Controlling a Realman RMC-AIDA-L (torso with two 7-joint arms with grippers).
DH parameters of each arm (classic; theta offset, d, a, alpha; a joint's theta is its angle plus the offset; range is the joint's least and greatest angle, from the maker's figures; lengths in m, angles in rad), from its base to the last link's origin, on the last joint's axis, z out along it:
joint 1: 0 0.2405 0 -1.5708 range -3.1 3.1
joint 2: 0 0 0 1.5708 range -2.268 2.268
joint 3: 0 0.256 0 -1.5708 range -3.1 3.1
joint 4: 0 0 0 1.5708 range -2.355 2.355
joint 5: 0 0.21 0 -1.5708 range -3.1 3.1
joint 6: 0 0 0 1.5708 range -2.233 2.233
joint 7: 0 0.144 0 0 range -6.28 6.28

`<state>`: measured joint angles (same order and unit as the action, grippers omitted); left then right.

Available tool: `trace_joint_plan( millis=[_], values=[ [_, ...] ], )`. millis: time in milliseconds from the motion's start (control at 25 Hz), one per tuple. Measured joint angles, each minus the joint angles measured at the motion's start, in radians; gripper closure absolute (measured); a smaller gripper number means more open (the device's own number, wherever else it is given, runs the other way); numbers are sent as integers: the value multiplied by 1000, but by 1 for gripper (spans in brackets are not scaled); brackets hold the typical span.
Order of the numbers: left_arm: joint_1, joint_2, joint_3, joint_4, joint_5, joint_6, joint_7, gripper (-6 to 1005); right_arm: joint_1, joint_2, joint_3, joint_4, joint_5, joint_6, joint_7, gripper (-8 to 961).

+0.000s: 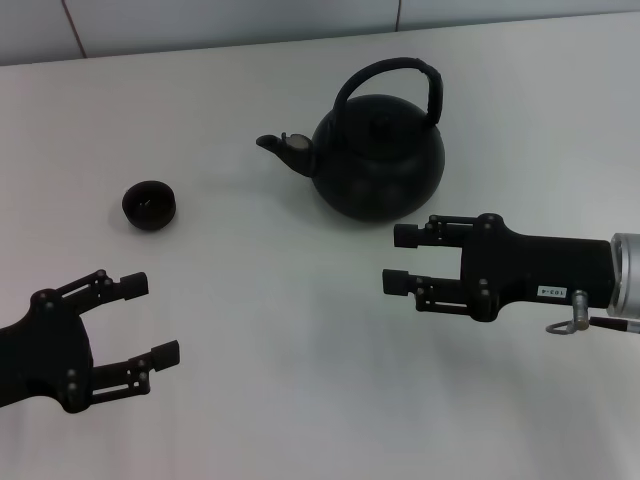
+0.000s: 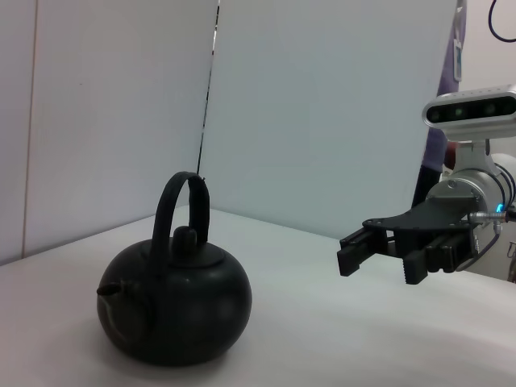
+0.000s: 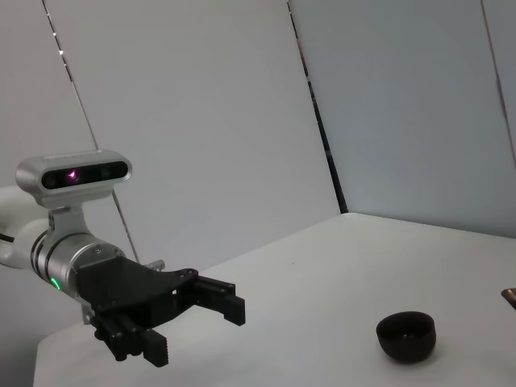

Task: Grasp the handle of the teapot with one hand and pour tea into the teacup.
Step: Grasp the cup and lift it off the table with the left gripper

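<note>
The matte-black teapot stands upright at the table's far middle, with its spout pointing left toward the teacup. Its arched handle stands up, untouched. The small black teacup sits apart at the left. No tea shows. My right gripper is open, raised in front of the teapot's right side, fingers pointing left, holding nothing. My left gripper is open near the front left, in front of the teacup. The left wrist view shows the teapot and the right gripper; the right wrist view shows the teacup and the left gripper.
The white table runs back to a pale panelled wall. Bare tabletop lies between the two grippers and between the teacup and the teapot.
</note>
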<state>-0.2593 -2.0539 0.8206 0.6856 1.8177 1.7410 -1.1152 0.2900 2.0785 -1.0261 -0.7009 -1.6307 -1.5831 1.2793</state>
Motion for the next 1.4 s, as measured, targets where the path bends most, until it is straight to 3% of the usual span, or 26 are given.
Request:
trace_joint_plan(
  millis=[480,760,960,1120,1320,1360,1400],
  values=[
    [0,0,-4,0,0,0,1,137,0,0,-2,0,0,0,-2,325],
    [-3,-16,-83,-27,-33,-70,62,137,2,1,-3,-4,5,0,-4,325],
    [-42,-18,-93,-188,-166,-205,171,137,9,3,-1,-2,8,0,-7,325],
    [-89,-21,-94,-353,-269,-322,370,136,13,4,0,1,11,0,-7,325],
    [-101,-22,-94,-393,-295,-345,424,136,19,5,-1,1,25,0,-8,325],
    [-135,-24,-95,-506,-378,-417,585,136,20,5,-1,2,26,0,-8,325],
    [-151,-25,-97,-546,-410,-443,629,136,22,6,0,2,26,0,-8,324]
  ],
)
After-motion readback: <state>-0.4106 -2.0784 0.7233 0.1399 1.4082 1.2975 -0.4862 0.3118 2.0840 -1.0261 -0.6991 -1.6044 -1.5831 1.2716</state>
